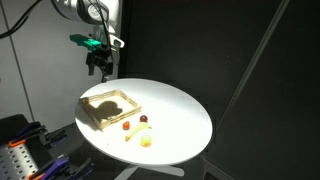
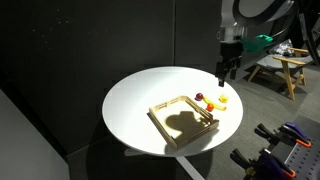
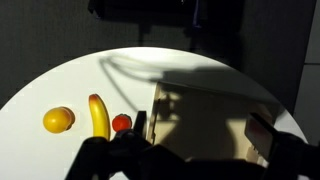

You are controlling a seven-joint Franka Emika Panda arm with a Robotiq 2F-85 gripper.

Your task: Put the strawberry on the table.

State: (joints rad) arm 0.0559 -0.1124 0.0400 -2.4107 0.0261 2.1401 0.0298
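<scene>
The strawberry [image 3: 121, 123] already lies on the white surface [image 1: 180, 115] just beside the wooden tray [image 1: 110, 108], leaving seemingly nothing to do, while the pincer [image 1: 98, 68] hangs high above the tray, apparently empty, its jaws fully open.

Raised arm [image 1: 88, 10], wrist bent downward; claw [image 1: 97, 68] hangs in air, pointing down, jaws apart, empty.

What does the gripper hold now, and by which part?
Nothing. The gripper hangs above the table and nothing shows between its fingers. The strawberry lies on the table beside the tray.
</scene>
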